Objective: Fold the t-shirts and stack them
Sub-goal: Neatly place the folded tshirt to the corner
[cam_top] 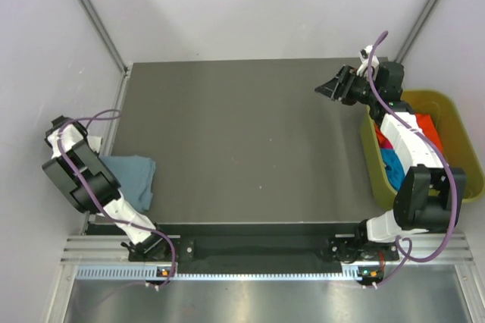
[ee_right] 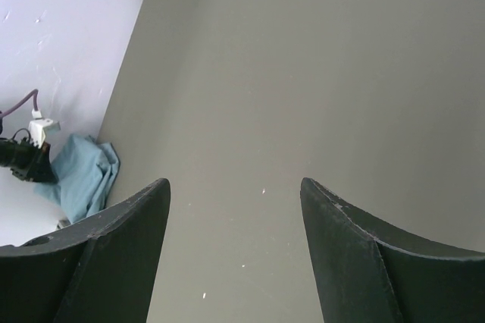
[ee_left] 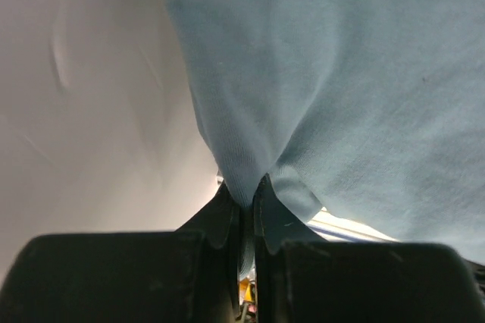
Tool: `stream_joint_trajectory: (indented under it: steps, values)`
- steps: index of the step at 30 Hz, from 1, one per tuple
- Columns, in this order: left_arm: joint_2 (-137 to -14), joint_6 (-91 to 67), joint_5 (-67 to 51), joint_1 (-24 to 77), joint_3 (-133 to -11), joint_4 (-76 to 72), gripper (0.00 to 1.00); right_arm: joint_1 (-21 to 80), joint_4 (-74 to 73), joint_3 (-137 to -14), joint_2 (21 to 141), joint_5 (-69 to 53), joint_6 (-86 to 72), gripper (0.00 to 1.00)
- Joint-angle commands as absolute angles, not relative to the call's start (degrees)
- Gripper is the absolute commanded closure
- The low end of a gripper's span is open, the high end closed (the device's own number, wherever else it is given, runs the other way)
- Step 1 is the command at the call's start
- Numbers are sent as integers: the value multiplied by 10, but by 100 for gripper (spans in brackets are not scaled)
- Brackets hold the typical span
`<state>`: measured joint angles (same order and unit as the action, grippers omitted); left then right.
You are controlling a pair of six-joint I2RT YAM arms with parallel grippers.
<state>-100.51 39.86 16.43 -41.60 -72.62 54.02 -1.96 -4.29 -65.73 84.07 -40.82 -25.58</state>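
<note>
The grey-blue t-shirt (cam_top: 130,177) lies folded at the table's left edge, beside the left arm (cam_top: 76,175). In the left wrist view my left gripper (ee_left: 248,198) is shut on a fold of this grey-blue cloth (ee_left: 341,73), which fills most of that view. In the top view its fingers are hidden under the arm. My right gripper (cam_top: 327,88) is open and empty, held above the back right of the table; its fingers (ee_right: 125,239) are wide apart. The grey-blue shirt shows far off in the right wrist view (ee_right: 83,175). Orange (cam_top: 428,127) and turquoise (cam_top: 391,165) t-shirts lie in the bin.
A yellow-green bin (cam_top: 461,148) stands off the table's right edge, beside the right arm. The dark table (cam_top: 242,141) has a raised metal rail at its near edge (cam_top: 250,251). White walls close in on the left, back and right.
</note>
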Motion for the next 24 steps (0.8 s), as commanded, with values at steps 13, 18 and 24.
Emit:
stream_joint_trajectory:
  steps: [13,18,24]
  values:
    - [-860,338,34,-403,-800,575,43,-41,-25,-657,813,-408,-240,30]
    - [-797,251,-61,-344,-886,600,36,-45,-40,-658,803,-396,-223,28]
    - [-715,2,-274,-241,-877,398,29,-46,-81,-660,769,-311,-132,0]
